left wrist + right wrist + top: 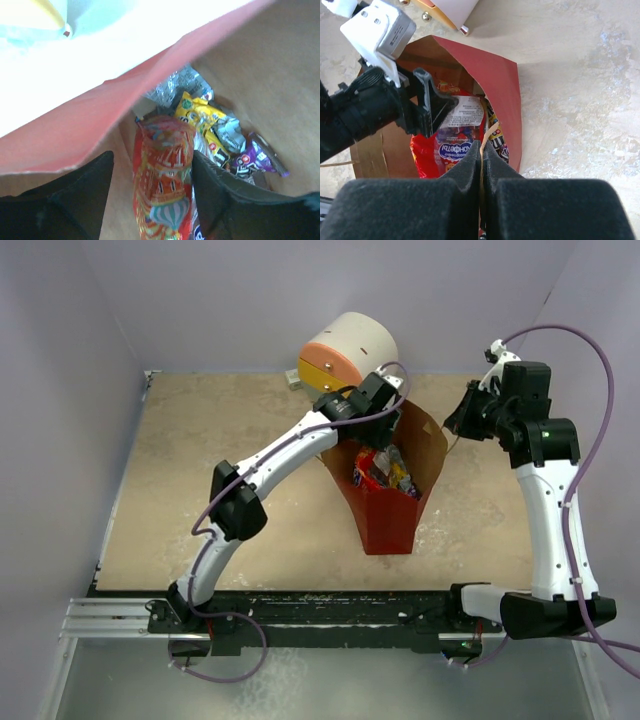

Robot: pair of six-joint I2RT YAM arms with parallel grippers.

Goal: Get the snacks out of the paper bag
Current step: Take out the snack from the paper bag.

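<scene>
Left hand (pixel 152 160) released, straddling red crisp packet (pixel 162 180) inside paper bag (pixel 505 85), candy packets (pixel 197 112) just beyond it, right hand (pixel 481 150) clenched on string handle (pixel 490 136).

The red crisp packet (pixel 427 152) bears a blue-white oval logo (pixel 455 149) with white lettering, upside down in the right wrist view. It looks Cyrillic, but the word cannot be read with certainty. Above it a white label (pixel 465 112) carries dark print too fine to read. The brown candy packet (pixel 496 141) beside it shows parts of large pale letters, half hidden. The printing on the yellow candy packet (pixel 197 112) and the purple candy packet (pixel 255 161) is blurred and illegible.
</scene>
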